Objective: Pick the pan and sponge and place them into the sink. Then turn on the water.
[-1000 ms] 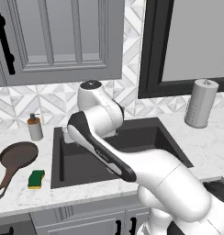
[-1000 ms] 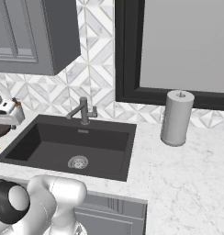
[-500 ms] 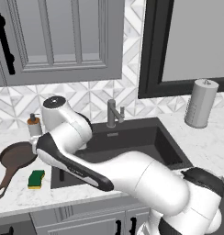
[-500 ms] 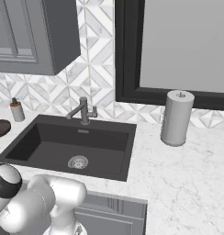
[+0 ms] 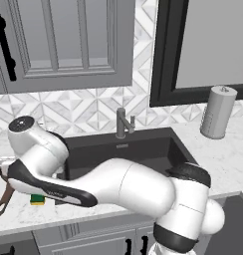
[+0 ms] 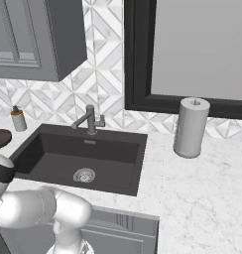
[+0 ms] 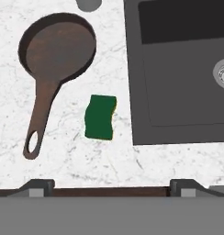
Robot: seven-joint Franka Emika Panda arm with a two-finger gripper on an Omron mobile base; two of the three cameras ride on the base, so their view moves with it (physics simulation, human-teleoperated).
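- Pan (image 7: 57,49): a round, shallow, dark-brown frying pan on the white marble desk (image 7: 63,160), left of the sink (image 7: 178,69) and well clear of its rim. Its long thin handle (image 7: 38,120) ends in a hanging loop.
- Sponge (image 7: 101,117): a small green-topped block with a yellow layer just visible along one edge. It lies flat on the desk between the pan handle and the sink, touching neither. In the left base view, a sliver of it (image 5: 38,199) shows beneath the forearm.
- Sink: a dark charcoal basin with a round silver drain (image 6: 84,174). Neither pan nor sponge lies in it, and no water runs from the faucet (image 6: 89,119).
- Claw (image 7: 109,189): it hovers above the desk near the sponge, fingers spread wide, holding nothing.
- Risk, sponge: a descent off the block's centre would likely let one finger land on top, tipping it or pushing it aside rather than enclosing it.
- Risk, pan: the wide bowl probably exceeds the finger span, so the handle is the likelier hold. Gripped there, the pan's weight may make it swing or slip.
- Risk, surroundings: the soap dispenser (image 6: 18,119) stands just beyond the pan. A low sweep toward the pan could knock it, and a loaded pan could clip the sink rim.
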